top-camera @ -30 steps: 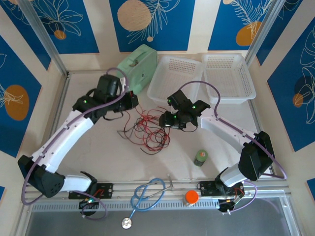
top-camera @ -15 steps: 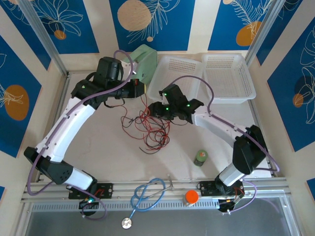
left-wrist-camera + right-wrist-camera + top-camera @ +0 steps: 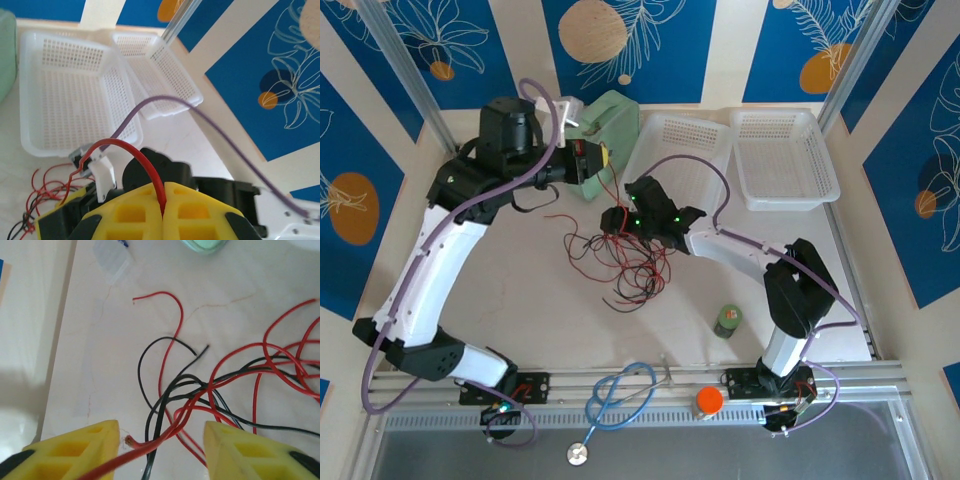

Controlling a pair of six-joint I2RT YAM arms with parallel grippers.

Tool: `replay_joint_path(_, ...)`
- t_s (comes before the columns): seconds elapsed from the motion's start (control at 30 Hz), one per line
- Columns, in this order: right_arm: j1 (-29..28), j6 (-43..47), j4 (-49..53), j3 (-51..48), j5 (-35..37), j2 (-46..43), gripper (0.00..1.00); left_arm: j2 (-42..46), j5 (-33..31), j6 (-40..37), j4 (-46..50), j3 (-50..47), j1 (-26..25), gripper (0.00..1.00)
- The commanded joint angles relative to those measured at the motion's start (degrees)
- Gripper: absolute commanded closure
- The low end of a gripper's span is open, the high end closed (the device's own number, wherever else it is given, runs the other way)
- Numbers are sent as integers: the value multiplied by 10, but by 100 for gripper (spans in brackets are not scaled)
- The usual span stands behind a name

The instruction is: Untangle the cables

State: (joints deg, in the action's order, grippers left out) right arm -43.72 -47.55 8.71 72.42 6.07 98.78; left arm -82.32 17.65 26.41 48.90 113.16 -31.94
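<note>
The cables, one red (image 3: 642, 262) and one black (image 3: 582, 243), lie in a loose tangle mid-table. My left gripper (image 3: 597, 158) is raised near the back, shut on a strand of the red cable (image 3: 131, 148). The strand arcs out from between its yellow fingertips (image 3: 190, 200) and drops toward the tangle. My right gripper (image 3: 611, 219) hovers low over the tangle's upper left part. In the right wrist view it (image 3: 162, 440) is open, with red (image 3: 172, 427) and black (image 3: 152, 427) strands crossing between its fingers. A bare red end (image 3: 129, 441) lies by the left finger.
A mint-green case (image 3: 613, 130) stands at the back behind the left gripper. Two white mesh baskets (image 3: 660, 190) (image 3: 790, 200) sit at the back right. A small green can (image 3: 728, 320), a blue stethoscope (image 3: 620, 393) and an orange cap (image 3: 709, 400) are near the front edge.
The left gripper rose, drawing its red strand up from the pile. The right gripper shifted left over the tangle, and its jaws narrowed slightly.
</note>
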Motion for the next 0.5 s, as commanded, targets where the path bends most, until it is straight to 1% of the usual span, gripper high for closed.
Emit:
replay_joint_path(0.0, -9, -33, -9, -36, 10, -4, 63, 13, -12, -14, -20, 38, -4, 100)
replay_joint_path(0.07, -12, -45, -13, -50, 5, 11, 73, 14, -19, -13, -31, 51, -4, 100)
replay_joint_path(0.17, -15, -59, -17, -69, 4, 26, 85, 18, -41, -18, -35, 68, -4, 100)
replay_joint_path(0.2, -16, -62, -17, -74, 6, 26, 87, 21, -50, -21, -35, 73, -4, 100)
replay_joint_path(0.33, -19, -68, 12, -101, 29, 11, 88, 31, -94, -35, -32, 88, -4, 100)
replay_joint_path(0.47, -23, -78, 37, -150, 44, -17, 85, 46, -136, -47, -36, 90, -4, 100)
